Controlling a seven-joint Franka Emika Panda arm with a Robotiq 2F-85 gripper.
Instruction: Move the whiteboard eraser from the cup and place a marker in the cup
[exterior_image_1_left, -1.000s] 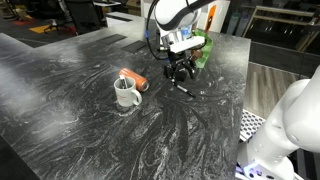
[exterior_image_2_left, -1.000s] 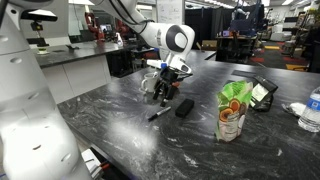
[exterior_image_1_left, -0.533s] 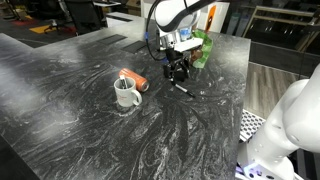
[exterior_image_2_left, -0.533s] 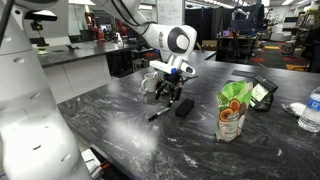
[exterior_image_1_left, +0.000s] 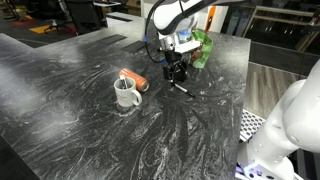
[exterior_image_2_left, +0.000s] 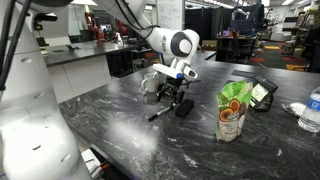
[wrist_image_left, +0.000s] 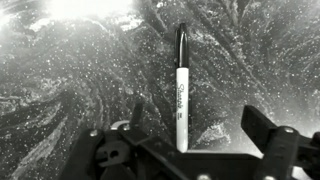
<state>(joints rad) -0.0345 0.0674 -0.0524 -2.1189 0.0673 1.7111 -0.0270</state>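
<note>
The white mug shows in both exterior views (exterior_image_1_left: 126, 94) (exterior_image_2_left: 149, 84), and I can see a pen-like object in it. A black-capped white marker (wrist_image_left: 181, 85) lies flat on the dark marbled table, also seen in both exterior views (exterior_image_1_left: 181, 90) (exterior_image_2_left: 158, 115). The black eraser (exterior_image_2_left: 185, 107) lies on the table by the marker, apart from the mug. My gripper (wrist_image_left: 200, 125) is open and empty. It hovers low over the marker's near end, with the marker between its fingers, closer to one finger. It also shows in both exterior views (exterior_image_1_left: 176, 73) (exterior_image_2_left: 175, 97).
An orange-red oblong object (exterior_image_1_left: 133, 78) lies against the mug. A green snack bag (exterior_image_2_left: 234, 110) (exterior_image_1_left: 202, 50) stands near the gripper. A phone-like device (exterior_image_2_left: 262, 92) and a water bottle (exterior_image_2_left: 311, 108) lie beyond the bag. The table edge runs close to a white robot body (exterior_image_1_left: 290, 125).
The gripper has moved away from the mug side toward the marker and eraser, and a little lower. The marker, eraser and mug have not moved.
</note>
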